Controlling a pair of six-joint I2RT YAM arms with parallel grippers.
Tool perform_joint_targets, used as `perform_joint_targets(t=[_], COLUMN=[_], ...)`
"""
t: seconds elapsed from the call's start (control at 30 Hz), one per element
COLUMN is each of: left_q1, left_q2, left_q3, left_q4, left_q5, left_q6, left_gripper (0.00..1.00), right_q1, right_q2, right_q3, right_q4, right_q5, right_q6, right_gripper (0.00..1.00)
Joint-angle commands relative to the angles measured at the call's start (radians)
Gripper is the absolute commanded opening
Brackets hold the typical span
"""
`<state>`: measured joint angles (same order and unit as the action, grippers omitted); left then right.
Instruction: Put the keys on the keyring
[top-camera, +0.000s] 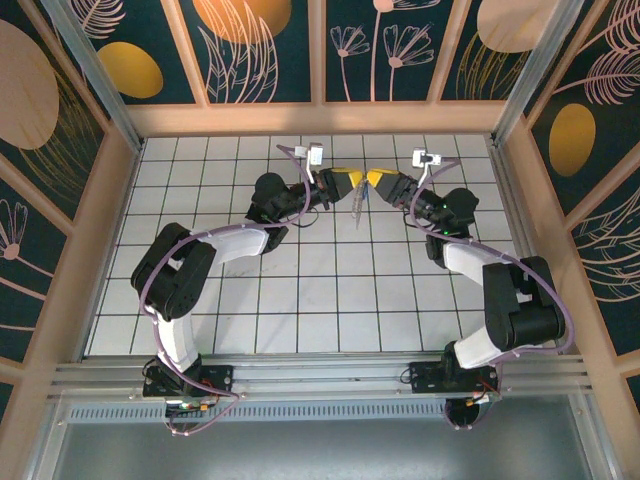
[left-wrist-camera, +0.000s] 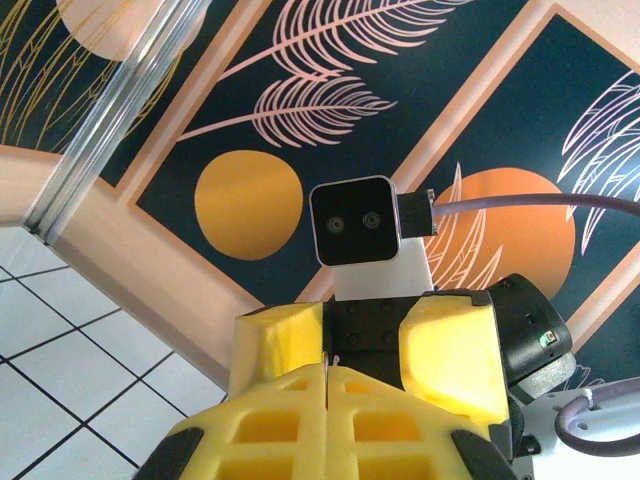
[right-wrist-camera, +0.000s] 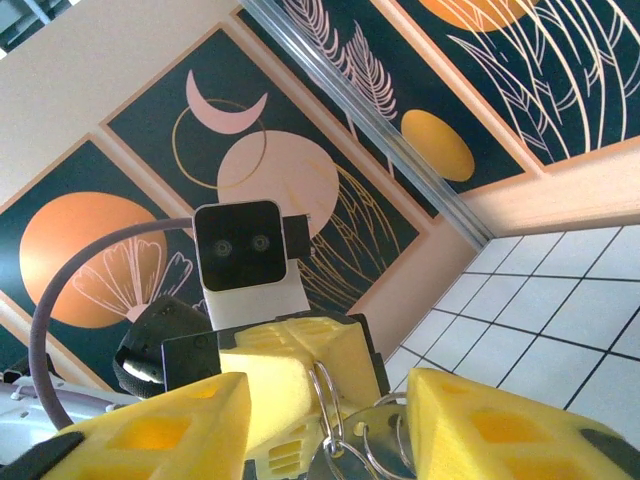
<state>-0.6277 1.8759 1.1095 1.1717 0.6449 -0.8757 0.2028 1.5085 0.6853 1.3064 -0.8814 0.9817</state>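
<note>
Left hand (top-camera: 350, 183): fingers pressed fully together on the keyring (right-wrist-camera: 372, 448), whose thin metal rings project from the fingertips. Right hand (right-wrist-camera: 330, 392): fingers parted, with the rings in the gap between them and neither pad clamping. The hands meet tip to tip, and the keyring hangs between them, clear of the tiled worktop (top-camera: 300, 290).

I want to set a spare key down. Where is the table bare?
Bare tiles lie in the middle of the table, between both arms' elbows and the near rail, and in the far left corner. It is crowded at far centre, where the left gripper and right gripper meet at the keyring.
</note>
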Motion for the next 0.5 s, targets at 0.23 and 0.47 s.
perform_joint_targets(t=[0.23,0.47], left_q1=[0.004,0.005], left_q2=[0.009,0.007], left_q3=[0.033,0.033], left_q4=[0.066,0.065], left_q5=[-0.007,-0.01], left_q6=[-0.016,-0.019], left_gripper=[0.0,0.0], right_q1=[0.023,0.031], right_q2=[0.017,0.011], right_q3=[0.031,0.027], right_q4=[0.063,0.047], right_q5=[-0.013,-0.016], right_q6=[0.002,-0.01], right_gripper=[0.21,0.03])
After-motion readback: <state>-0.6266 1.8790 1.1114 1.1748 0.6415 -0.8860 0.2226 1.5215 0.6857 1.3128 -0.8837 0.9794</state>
